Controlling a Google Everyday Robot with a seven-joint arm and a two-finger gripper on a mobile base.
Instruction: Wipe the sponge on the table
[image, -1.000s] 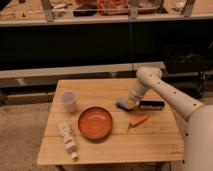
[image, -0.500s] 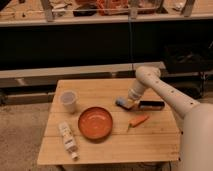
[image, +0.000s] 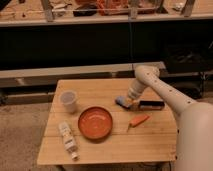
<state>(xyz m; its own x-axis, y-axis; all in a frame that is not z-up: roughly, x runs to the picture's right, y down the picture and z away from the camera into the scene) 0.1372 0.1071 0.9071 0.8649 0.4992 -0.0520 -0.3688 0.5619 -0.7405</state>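
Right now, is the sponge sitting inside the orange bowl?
No, the sponge lies on the table beside the orange bowl, with the gripper down at it.

We log the sponge (image: 121, 102) as a small light-blue block, soft-looking, lying flat on the table (image: 107, 146). It sits in the right half of the table top, nearer the table's far edge than its near edge. The gripper (image: 130, 103) is at the sponge's right end, just above the table top, and appears to touch it. The table is small and rectangular, made of light wood planks joined butcher-block style, with a level top.
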